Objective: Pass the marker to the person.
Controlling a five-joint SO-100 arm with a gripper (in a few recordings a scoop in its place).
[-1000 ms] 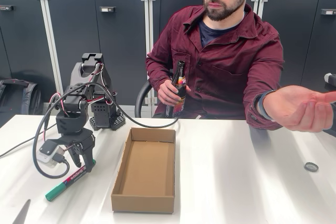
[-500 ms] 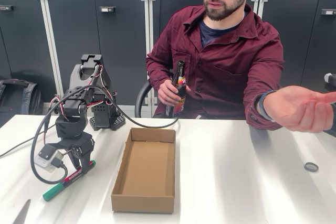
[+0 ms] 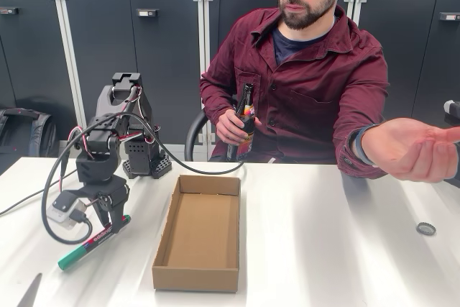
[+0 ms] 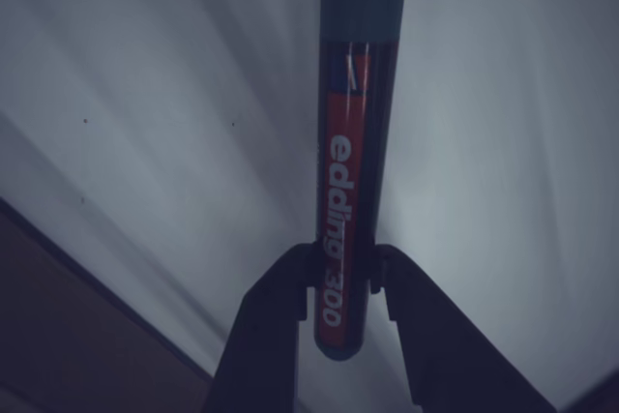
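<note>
With its fingers clamped on the marker (image 3: 92, 239) at lower left of the fixed view, the gripper (image 3: 109, 217) is at the pickup step. Next it must lift and swing toward the person's open hand (image 3: 417, 150) at far right.

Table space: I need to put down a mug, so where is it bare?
Free: white table between brown cardboard box and small bottle cap. Crowded: left of box, where black gripper grips green-capped marker.
</note>
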